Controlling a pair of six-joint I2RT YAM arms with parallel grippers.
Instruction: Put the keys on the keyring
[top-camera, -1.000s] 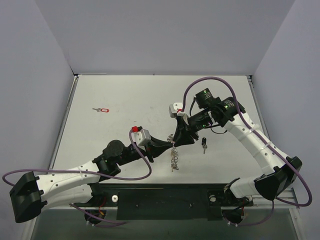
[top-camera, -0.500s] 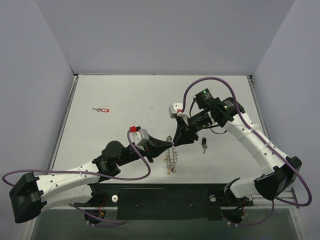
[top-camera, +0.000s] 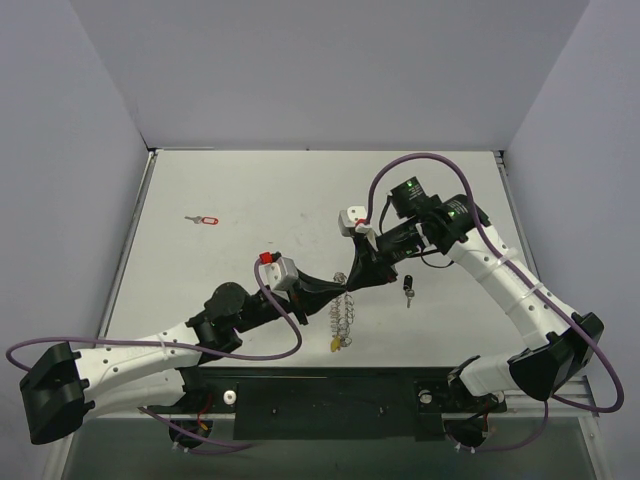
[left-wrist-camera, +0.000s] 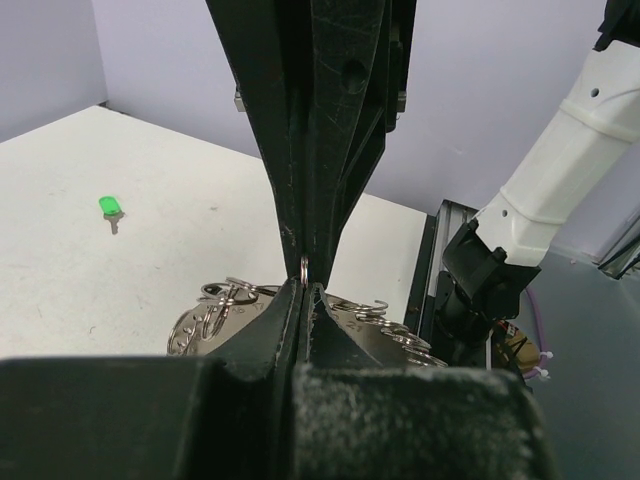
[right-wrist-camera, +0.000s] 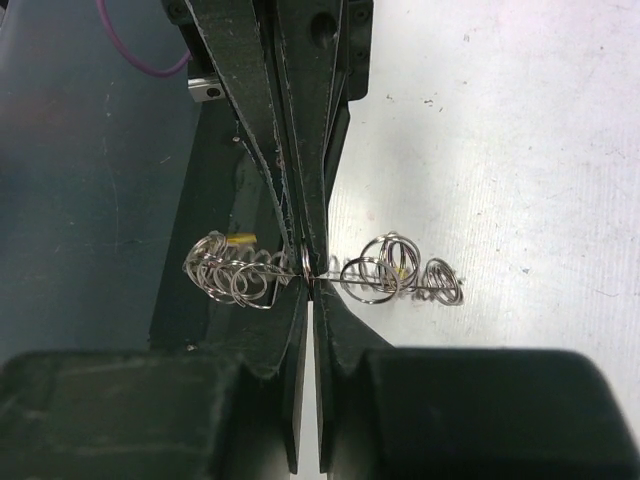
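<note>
The keyring, a silvery bunch of small rings with a yellow piece at its lower end, hangs above the table between both arms. My left gripper and right gripper meet tip to tip, each shut on the keyring's wire. In the left wrist view the left gripper pinches the wire, and the keyring spreads behind it. The right gripper clamps the same spot, the keyring fanning to both sides. Loose keys lie on the table: a red-headed key, a dark-headed key and a green-headed key.
The white table is walled by grey panels at the back and sides. A black rail with both arm bases runs along the near edge. Purple cables loop over the arms.
The right gripper's jaws have closed onto the keyring next to the left gripper's tips. The hanging bunch has swung slightly to the left.
</note>
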